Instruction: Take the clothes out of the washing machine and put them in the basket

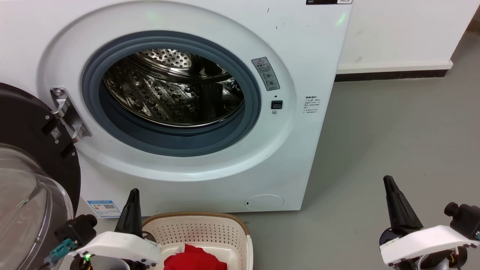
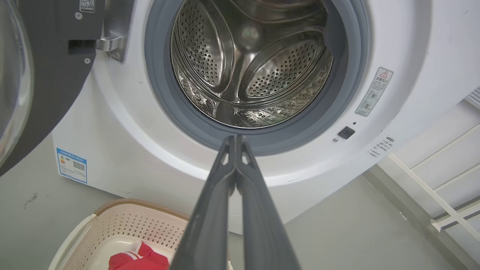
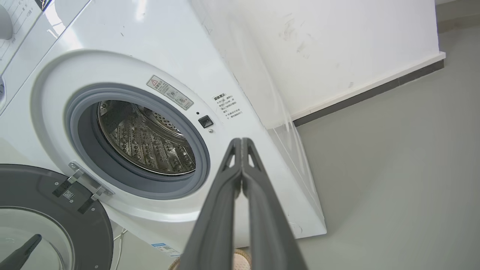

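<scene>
The white washing machine (image 1: 210,22) stands with its door swung open to the left; its steel drum (image 1: 172,88) holds no fabric that I can see. In front of it the cream basket (image 1: 195,221) sits on the floor with red clothes (image 1: 195,258) inside, also seen as red clothes (image 2: 137,258) in the left wrist view. My left gripper (image 1: 133,193) is shut and holds nothing, just left of the basket's rim. My right gripper (image 1: 388,180) is shut on nothing too, over bare floor to the machine's right. Both wrist views show their fingertips pressed together, left gripper (image 2: 236,138), right gripper (image 3: 240,140).
The open glass door (image 1: 26,187) with its black rim juts out at the lower left, close to my left arm. Grey floor (image 1: 393,131) spreads to the right of the machine, bounded by a white wall with a dark skirting (image 1: 390,75).
</scene>
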You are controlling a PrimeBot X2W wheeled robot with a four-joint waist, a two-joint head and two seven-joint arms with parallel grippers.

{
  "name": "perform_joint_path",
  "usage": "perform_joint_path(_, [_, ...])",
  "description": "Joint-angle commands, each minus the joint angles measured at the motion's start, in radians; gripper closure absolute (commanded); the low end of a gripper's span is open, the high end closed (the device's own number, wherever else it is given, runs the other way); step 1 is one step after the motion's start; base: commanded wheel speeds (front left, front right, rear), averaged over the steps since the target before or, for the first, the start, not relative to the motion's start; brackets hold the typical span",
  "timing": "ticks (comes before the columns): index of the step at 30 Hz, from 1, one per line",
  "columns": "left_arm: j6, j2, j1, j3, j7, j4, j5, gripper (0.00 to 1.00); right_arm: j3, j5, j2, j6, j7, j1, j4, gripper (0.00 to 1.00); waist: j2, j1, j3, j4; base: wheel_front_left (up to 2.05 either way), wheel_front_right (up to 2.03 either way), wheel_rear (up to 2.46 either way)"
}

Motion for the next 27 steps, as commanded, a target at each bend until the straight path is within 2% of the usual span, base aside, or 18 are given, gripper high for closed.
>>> perform_joint_path(1, [-0.008, 0.002, -0.033, 0.011, 0.007, -0.008, -0.041, 1.0, -0.003, 0.046, -0.009, 0.0, 0.004, -0.03, -0.003, 1.0, 0.0, -0.0001, 0.0, 0.001, 0.0, 0.0, 0.0])
perform_joint_path(27, [-0.048, -0.015, -0.061, 0.056, 0.084, 0.037, -0.399, 1.0, -0.022, 0.435, -0.018, 0.0, 0.047, -0.069, 0.073, 1.0, 0.0, -0.0001, 0.005, 0.017, 0.0, 0.0, 0.0])
